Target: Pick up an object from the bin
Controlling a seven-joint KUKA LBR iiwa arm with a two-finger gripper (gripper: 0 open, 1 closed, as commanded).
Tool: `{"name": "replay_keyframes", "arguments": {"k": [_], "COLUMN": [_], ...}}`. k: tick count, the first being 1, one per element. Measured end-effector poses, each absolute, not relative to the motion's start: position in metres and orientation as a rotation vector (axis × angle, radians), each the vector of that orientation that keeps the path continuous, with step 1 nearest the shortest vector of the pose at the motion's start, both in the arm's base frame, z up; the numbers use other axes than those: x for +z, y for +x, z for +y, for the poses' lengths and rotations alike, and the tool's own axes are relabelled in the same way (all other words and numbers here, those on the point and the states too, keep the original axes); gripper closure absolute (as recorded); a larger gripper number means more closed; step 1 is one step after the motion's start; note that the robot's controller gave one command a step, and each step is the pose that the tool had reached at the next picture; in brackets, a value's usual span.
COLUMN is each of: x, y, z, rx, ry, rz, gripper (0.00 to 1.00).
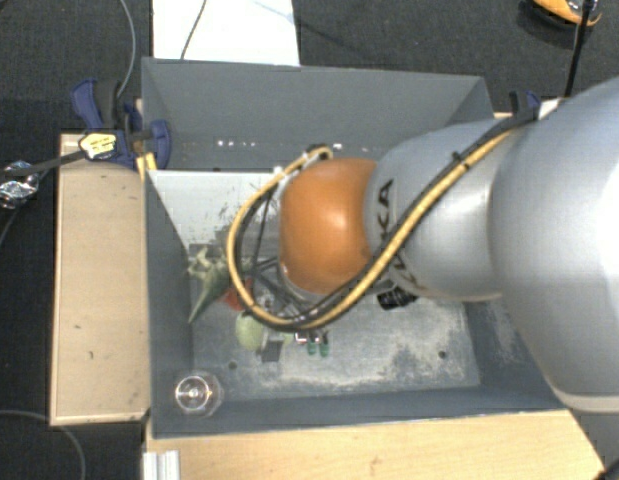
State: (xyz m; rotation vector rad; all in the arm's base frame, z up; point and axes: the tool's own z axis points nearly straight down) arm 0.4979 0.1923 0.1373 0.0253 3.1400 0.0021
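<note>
Gripper [285, 344] low, left of centre, grip: cannot tell | pale green lump [250, 332] just beside | clear cup [194, 393] near-left corner | bin [429, 353] near-right floor bare

The grey KUKA arm [519, 198] reaches in from the right, its thick links slanting down and leftward. An orange cover [324, 223] caps the wrist. A yellow-and-black cable [429, 200] runs along the arm, then loops round the cover's left side and beneath it, where the gripper [281, 340] sits, mostly hidden.
</note>
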Motion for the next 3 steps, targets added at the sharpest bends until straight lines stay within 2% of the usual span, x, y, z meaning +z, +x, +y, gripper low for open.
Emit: {"name": "replay_keyframes", "arguments": {"k": [1,2,3], "x": [0.137,0.175,0.175], "y": [0.498,0.503,0.503], "z": [0.192,0.185,0.185], "rx": [0.002,0.004,0.004], "ry": [0.024,-0.011,-0.01], "rz": [3.14,3.138,3.138], "gripper": [0.0,1.0,1.0]}}
